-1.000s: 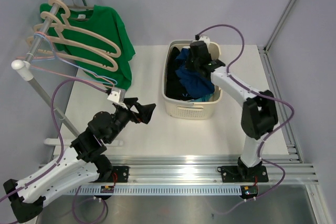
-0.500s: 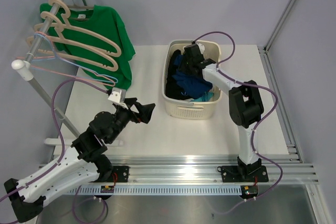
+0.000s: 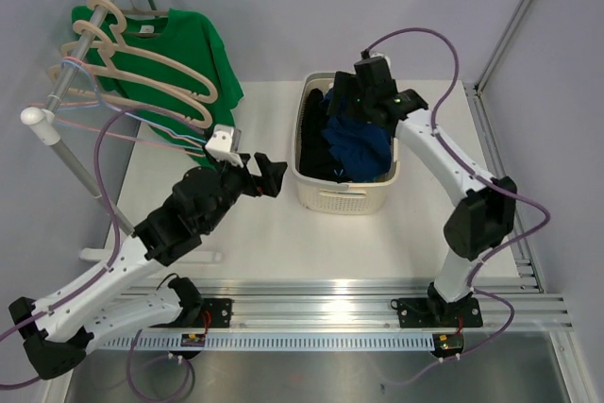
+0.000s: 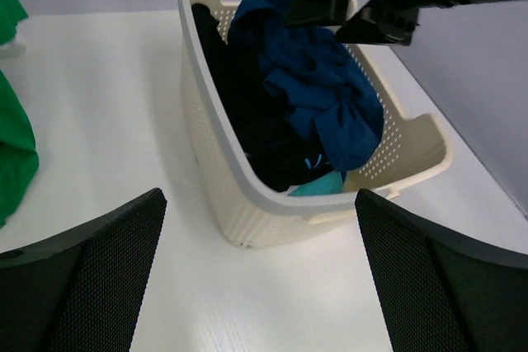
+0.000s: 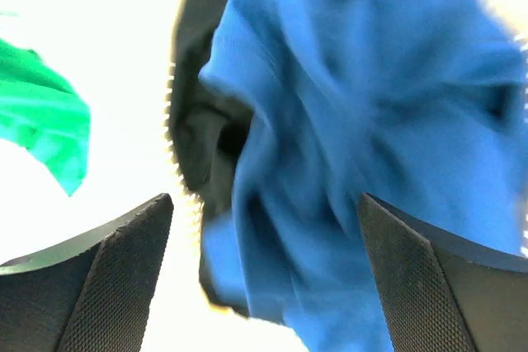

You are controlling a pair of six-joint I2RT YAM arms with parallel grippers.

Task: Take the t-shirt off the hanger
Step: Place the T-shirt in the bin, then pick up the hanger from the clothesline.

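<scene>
A green t-shirt (image 3: 206, 68) hangs on a wooden hanger (image 3: 151, 27) on the rack at the back left; its edge shows in the left wrist view (image 4: 15, 150). My left gripper (image 3: 270, 177) hovers open over the table between the rack and the basket, nothing between its fingers (image 4: 82, 274). My right gripper (image 3: 362, 104) stands open just above the basket, over a crumpled blue t-shirt (image 3: 356, 140) (image 5: 363, 113) that lies loose in it (image 4: 326, 88). That gripper also shows at the top of the left wrist view (image 4: 355, 7).
The cream perforated laundry basket (image 3: 344, 198) (image 4: 216, 166) also holds black (image 5: 202, 133) and teal clothes. Several bare wooden hangers (image 3: 142, 92) and thin wire ones hang on the rack's rail (image 3: 71, 68). The rack's post stands at the table's left edge.
My right gripper has opened and let the blue t-shirt drop into the basket, then lifted slightly. My left arm has moved forward and up, toward the gap between rack and basket.
</scene>
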